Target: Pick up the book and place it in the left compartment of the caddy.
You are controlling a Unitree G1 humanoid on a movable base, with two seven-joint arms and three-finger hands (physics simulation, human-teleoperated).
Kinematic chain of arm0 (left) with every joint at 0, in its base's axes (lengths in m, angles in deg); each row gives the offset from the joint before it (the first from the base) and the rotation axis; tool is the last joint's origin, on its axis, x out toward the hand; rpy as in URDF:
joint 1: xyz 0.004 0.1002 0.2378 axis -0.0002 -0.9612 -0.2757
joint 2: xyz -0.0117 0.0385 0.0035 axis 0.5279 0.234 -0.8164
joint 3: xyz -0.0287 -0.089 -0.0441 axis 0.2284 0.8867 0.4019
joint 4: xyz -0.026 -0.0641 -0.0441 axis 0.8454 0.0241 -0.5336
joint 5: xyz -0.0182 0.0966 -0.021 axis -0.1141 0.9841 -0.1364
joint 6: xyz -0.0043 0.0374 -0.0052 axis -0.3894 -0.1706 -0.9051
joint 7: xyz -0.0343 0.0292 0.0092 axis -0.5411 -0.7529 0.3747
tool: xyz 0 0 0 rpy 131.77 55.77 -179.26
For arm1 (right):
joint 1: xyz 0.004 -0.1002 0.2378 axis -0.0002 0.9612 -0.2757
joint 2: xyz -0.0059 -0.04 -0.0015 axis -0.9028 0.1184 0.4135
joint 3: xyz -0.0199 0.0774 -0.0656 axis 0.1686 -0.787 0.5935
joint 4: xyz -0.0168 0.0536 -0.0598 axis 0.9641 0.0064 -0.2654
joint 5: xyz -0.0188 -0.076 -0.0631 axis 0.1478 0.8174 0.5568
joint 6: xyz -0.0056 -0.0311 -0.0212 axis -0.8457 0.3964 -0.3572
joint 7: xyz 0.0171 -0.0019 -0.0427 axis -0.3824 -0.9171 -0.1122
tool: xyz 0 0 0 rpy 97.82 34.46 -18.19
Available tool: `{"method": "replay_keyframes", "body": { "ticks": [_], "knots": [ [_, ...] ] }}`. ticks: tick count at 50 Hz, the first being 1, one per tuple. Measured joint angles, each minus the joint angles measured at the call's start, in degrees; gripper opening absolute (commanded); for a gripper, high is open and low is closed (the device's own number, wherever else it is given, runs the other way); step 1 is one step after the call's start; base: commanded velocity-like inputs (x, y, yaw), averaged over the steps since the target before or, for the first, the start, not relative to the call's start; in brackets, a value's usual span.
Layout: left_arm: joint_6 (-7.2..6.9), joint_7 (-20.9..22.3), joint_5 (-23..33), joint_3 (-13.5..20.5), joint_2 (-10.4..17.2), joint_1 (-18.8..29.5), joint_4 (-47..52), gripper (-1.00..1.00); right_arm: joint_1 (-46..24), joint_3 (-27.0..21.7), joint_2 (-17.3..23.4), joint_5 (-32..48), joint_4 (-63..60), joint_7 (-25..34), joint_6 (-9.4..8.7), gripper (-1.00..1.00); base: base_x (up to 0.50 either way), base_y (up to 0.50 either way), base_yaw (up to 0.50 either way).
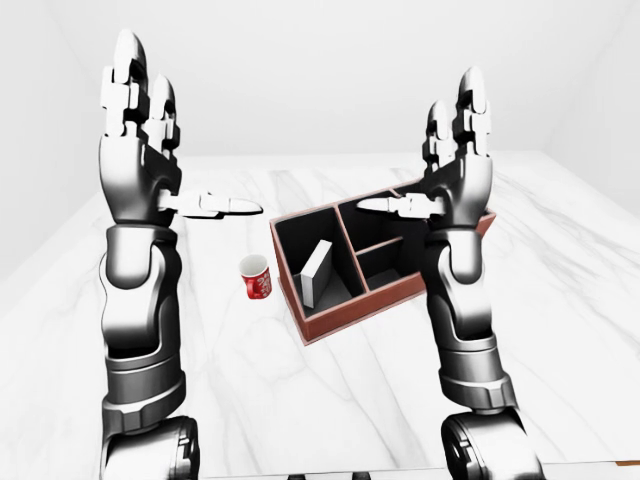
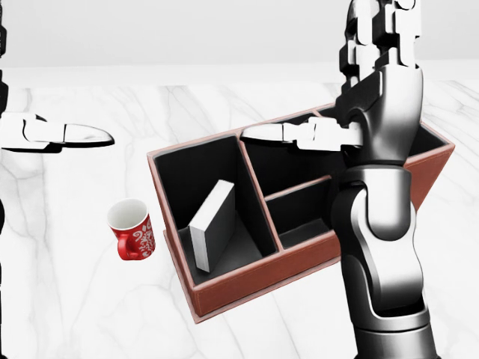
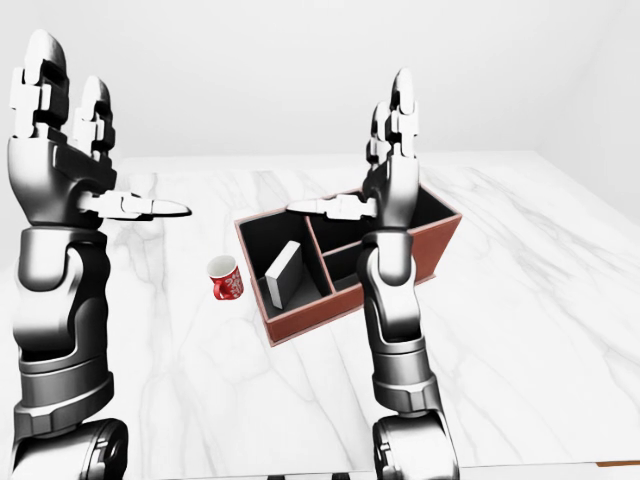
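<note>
The book (image 2: 213, 224) already leans inside the left compartment of the caddy (image 2: 247, 278), one lower corner down on the compartment floor and its upper edge tipped toward the divider on the right of that bay. So the placing looks done, and what remains, as I judge it, is simply to keep both arms clear. The right robot hand (image 2: 378, 82) is raised high above the middle of the caddy, fingers straight up and thumb stuck out sideways, gripping nothing. The left robot hand (image 1: 140, 165) is lifted the same way on the other side, wide open and empty, well above the red mug (image 2: 132, 229).

To finish cleanly, I would keep the right forearm from dropping onto the caddy's near wall, since it stands directly over it in the head view; a knock there could jolt the book or slide the whole box. The left arm should stay away from the mug, which sits just beside the caddy's left wall.

The caddy is a rectangular box, reddish-brown outside like leather, matte black inside, split by thin partitions. The book is a slim pale-grey slab with flat faces. The mug is glossy red with a white pattern and white interior. The table (image 2: 90, 314) is smooth white marble with grey veins.
</note>
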Motion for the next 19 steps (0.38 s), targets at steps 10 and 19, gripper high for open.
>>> {"method": "replay_keyframes", "body": {
  "ticks": [10, 19],
  "knots": [
    [0.0, -0.3, -0.49, -0.07, 0.31, 1.22, 1.26, 1.0, 0.03, -0.23, 0.29, -0.73, -3.47, -0.19, 0.0, 1.0, 0.0, 0.0, 0.0],
    [0.0, -0.51, -0.6, -0.27, 0.14, 1.35, 1.76, 1.0, 0.27, -0.06, 0.09, -0.78, -4.47, -0.32, 0.0, 1.0, 0.0, 0.0, 0.0]
  ]
}}
